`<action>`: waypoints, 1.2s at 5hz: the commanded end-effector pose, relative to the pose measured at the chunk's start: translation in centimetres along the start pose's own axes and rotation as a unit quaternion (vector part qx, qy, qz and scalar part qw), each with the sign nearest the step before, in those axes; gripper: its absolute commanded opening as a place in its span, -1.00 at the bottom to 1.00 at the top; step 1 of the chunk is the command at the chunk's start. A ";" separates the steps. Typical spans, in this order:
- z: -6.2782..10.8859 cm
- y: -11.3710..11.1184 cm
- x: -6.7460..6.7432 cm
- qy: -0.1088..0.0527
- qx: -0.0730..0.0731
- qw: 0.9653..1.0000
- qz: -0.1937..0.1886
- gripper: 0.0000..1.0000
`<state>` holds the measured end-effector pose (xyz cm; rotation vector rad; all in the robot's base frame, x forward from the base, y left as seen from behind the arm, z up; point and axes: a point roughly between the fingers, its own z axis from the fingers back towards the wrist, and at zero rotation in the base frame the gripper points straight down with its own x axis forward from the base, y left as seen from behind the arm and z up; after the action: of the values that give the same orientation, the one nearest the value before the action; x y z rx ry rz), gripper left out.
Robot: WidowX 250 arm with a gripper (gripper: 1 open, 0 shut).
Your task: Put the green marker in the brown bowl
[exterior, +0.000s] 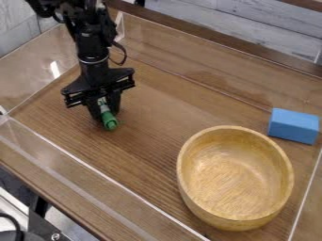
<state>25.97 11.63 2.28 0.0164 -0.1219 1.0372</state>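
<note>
We are seeing the gripper (104, 106) pointing down, fingers clamping the green marker (108, 118) on the table (189, 99), left of the brown bowl (235, 176).

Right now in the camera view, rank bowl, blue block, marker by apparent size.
1. bowl, by far the largest.
2. blue block.
3. marker, though only its green end shows below the gripper, so its full length is hidden; the rank against the block is unsure.

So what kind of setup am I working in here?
Likely a lab test bench: a wood-grain table walled by clear panels, with just a few props, a brown bowl, a blue block and a green marker.
</note>
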 end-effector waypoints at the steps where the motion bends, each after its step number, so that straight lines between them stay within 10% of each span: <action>1: 2.5 -0.9 0.8 -0.035 -0.016 0.999 -0.021 -1.00; 4: 5.7 -1.8 1.0 -0.050 -0.009 0.996 -0.071 -1.00; 6: 10.0 -4.7 1.4 -0.034 -0.033 0.995 -0.090 -1.00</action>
<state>28.97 9.50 10.02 0.0108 -0.1227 0.8554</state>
